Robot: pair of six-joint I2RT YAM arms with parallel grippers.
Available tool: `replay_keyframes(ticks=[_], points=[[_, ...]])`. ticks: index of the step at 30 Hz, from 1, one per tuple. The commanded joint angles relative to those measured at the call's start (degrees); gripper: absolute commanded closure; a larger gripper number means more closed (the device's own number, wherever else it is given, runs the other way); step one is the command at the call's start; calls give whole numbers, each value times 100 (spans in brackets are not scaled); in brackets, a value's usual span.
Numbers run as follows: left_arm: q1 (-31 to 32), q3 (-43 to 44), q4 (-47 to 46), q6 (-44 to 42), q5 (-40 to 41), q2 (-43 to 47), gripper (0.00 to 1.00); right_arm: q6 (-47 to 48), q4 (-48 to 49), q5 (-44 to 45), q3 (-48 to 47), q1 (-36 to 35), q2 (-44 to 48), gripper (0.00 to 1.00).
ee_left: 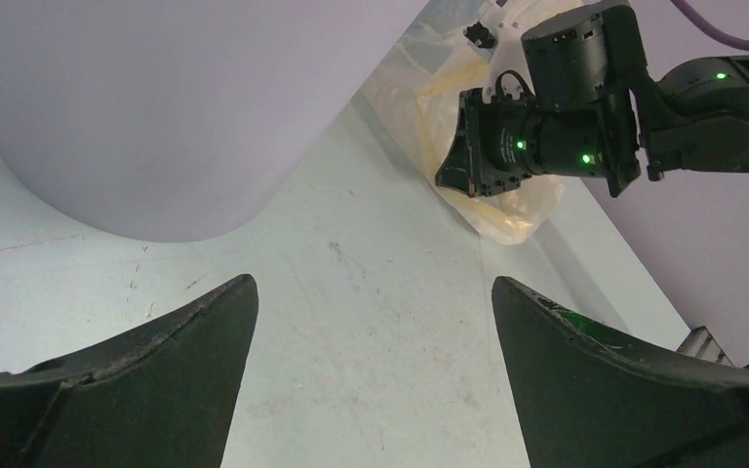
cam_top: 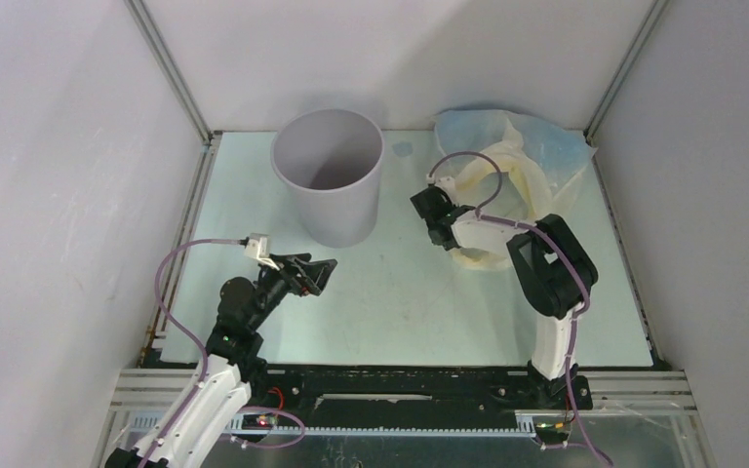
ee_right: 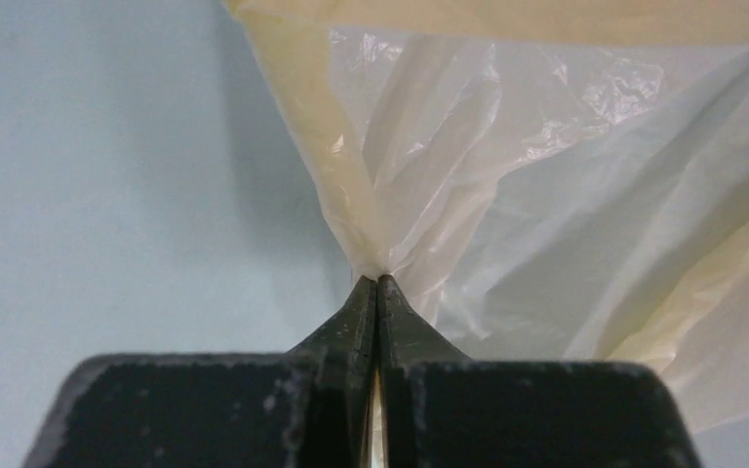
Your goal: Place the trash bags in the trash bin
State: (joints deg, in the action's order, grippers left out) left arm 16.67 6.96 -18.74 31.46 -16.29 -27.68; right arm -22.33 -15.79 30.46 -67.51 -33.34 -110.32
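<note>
The light grey round trash bin (cam_top: 336,210) stands upright at the back centre and fills the upper left of the left wrist view (ee_left: 156,107). A cream-yellow trash bag (cam_top: 492,175) and a pale blue trash bag (cam_top: 558,146) lie heaped in the back right corner. My right gripper (cam_top: 437,234) is to the right of the bin, at the heap's near left edge. Its jaws are shut on a pinched fold of the cream-yellow bag (ee_right: 468,175), seen close up at the gripper (ee_right: 377,281). My left gripper (cam_top: 317,276) is open and empty, well above the table in front of the bin (ee_left: 371,292).
White enclosure walls with metal corner posts (cam_top: 171,73) close in the pale green table (cam_top: 400,302) on three sides. The right arm's black elbow (cam_top: 551,263) stands near the front right. The right gripper also shows in the left wrist view (ee_left: 453,175).
</note>
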Motion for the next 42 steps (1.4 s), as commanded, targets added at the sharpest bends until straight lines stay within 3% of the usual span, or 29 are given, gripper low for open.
replay_keyframes(ticks=[1, 8, 14, 16, 18, 19, 21, 24, 27, 30, 36, 42], points=[[42, -81, -139, -35, -18, 93, 3, 64, -514, 352, -157, -726, 608, 100], [64, -29, -137, -16, -136, -40, 2, 233, -445, 209, 486, -2050, 1468, 100], [274, 19, -232, -87, -138, -220, 2, 617, 23, 204, 1118, -2997, 2343, 88], [454, 63, -239, -180, -43, -274, 2, 658, 118, 153, 1274, -3108, 2665, 74], [692, 108, -185, -296, 137, -288, 0, 655, 199, 34, 1448, -3112, 3003, 45], [802, 131, -150, -364, 223, -269, 0, 642, 232, 11, 1578, -3102, 3252, 36], [1029, 153, -135, -485, 383, -233, 0, 578, 283, 4, 1773, -3024, 3613, 27], [1452, 235, -100, -664, 593, -207, 0, 363, 295, -161, 2052, -2714, 4141, 24], [1962, 427, -45, -838, 1017, -316, 0, -89, 222, -519, 2305, -2143, 4686, 22], [2596, 773, 142, -1128, 1695, -616, 0, -484, 253, -1086, 2595, -1451, 5277, 12], [3500, 1886, 488, -1698, 2655, -2073, 0, -1191, 77, -1444, 2882, -438, 6264, 6], [3623, 3555, 1225, -2078, 2480, -4053, 0, -1345, -198, -1392, 2963, -59, 6945, 7]])
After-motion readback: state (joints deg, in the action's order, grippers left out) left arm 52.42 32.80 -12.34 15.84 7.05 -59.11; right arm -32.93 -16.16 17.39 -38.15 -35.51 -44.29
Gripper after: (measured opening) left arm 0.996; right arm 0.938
